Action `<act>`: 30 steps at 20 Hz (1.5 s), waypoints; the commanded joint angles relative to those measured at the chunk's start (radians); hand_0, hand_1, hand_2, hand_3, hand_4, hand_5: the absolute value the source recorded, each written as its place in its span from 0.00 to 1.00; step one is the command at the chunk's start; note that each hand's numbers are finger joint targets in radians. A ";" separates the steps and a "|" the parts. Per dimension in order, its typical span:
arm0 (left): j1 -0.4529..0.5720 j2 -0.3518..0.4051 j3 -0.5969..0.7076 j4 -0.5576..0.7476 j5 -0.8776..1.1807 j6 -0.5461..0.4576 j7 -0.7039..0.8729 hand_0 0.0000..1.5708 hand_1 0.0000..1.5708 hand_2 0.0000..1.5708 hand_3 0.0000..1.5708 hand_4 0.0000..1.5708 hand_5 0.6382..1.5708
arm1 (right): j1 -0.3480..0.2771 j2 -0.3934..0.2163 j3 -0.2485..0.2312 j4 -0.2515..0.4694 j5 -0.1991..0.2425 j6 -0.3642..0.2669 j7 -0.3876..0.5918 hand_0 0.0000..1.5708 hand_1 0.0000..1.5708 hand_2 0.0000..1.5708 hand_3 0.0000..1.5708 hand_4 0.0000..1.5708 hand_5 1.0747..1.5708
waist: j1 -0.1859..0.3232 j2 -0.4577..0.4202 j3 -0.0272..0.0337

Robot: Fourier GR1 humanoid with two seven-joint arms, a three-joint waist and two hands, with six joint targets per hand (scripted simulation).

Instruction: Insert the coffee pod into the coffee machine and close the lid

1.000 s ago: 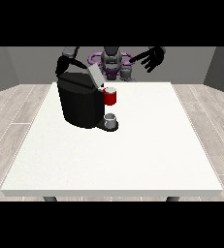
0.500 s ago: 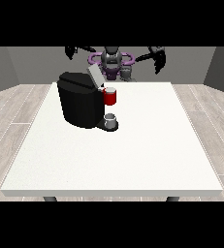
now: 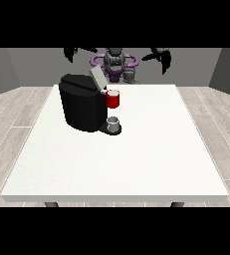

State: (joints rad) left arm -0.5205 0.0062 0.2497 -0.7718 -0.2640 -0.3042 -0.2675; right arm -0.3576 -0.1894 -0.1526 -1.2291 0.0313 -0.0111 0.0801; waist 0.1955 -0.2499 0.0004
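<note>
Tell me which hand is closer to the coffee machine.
Right. The hand at the view's left hangs just above the coffee machine; the hand at the view's right is far off.

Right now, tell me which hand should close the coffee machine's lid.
The robot's right hand, at the view's left, probably. It hangs raised almost above the coffee machine and its open lid. The hand at the view's right hangs farther off, across the robot's body.
</note>
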 commanded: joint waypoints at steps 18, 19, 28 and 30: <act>0.201 0.031 -0.098 -0.504 0.155 0.022 0.166 0.00 0.00 0.00 0.00 0.24 1.00 | -0.189 0.029 -0.010 0.187 -0.085 0.050 -0.005 0.00 0.00 0.00 0.00 0.00 1.00 | -0.003 0.192 -0.0002; 0.235 -0.005 -0.146 -0.570 0.145 0.026 0.221 0.00 0.00 0.00 0.00 0.22 1.00 | -0.206 -0.003 -0.033 0.220 -0.081 0.045 -0.014 0.00 0.00 0.00 0.00 0.00 1.00 | 0.024 0.182 0.0000; 0.272 0.053 -0.109 -0.630 0.162 0.065 0.187 0.00 0.00 0.00 0.00 0.24 1.00 | -0.300 0.010 0.010 0.232 -0.067 0.069 -0.027 0.00 0.00 0.00 0.00 0.05 1.00 | -0.036 0.261 -0.0003; 0.269 0.057 -0.110 -0.649 0.174 0.063 0.204 0.00 0.00 0.00 0.00 0.21 1.00 | -0.341 -0.011 -0.005 0.251 -0.069 0.068 -0.016 0.00 0.00 0.00 0.00 0.08 1.00 | -0.029 0.278 -0.0003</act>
State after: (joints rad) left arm -0.2639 0.0586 0.1388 -1.3741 -0.1005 -0.2597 -0.0927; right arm -0.6556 -0.1773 -0.1486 -1.0056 -0.0333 0.0392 0.0607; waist 0.1724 0.0067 -0.0007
